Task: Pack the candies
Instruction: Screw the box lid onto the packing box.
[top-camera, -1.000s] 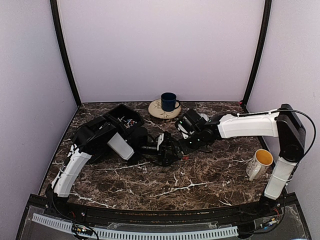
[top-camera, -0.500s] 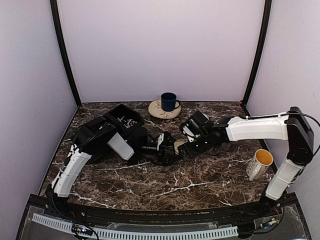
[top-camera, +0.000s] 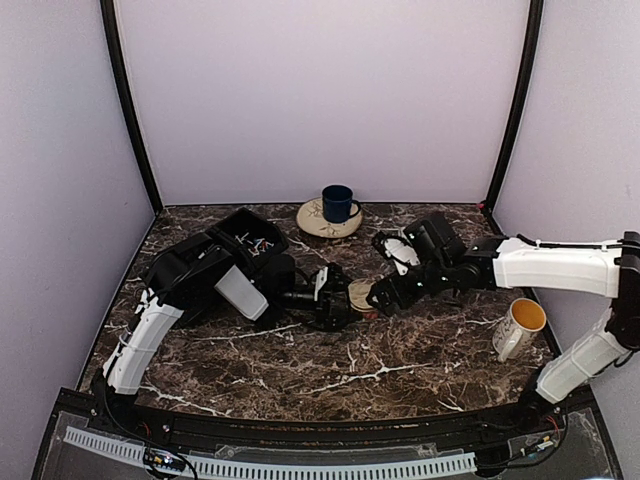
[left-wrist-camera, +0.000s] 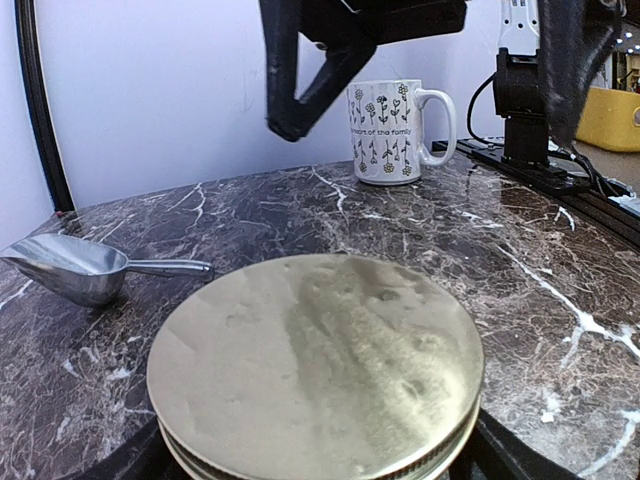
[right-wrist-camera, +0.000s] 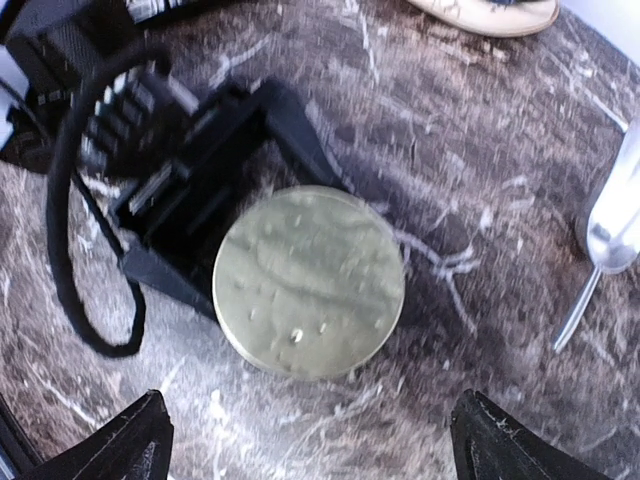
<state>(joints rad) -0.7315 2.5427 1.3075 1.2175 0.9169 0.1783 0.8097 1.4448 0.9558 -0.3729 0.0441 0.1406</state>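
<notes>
A round gold lid (top-camera: 358, 293) sits on a jar standing on the table; it fills the left wrist view (left-wrist-camera: 315, 365) and shows in the right wrist view (right-wrist-camera: 308, 280). My left gripper (top-camera: 335, 297) is open around the jar below the lid, its fingers (left-wrist-camera: 505, 458) at the lid's sides. My right gripper (top-camera: 382, 297) is open and empty just right of the lid, with fingertips (right-wrist-camera: 130, 440) wide apart. Tiny coloured candies (top-camera: 257, 241) lie in the black tray (top-camera: 232, 226) at the back left.
A blue mug (top-camera: 337, 203) stands on a patterned plate (top-camera: 316, 224) at the back. A white mug with a yellow inside (top-camera: 520, 325) stands at the right. A metal scoop (right-wrist-camera: 612, 225) lies near the jar, also in the left wrist view (left-wrist-camera: 80, 268).
My right gripper has pulled back to the right, off the gold lid, and its arm has stretched out. The left arm and jar have not moved.
</notes>
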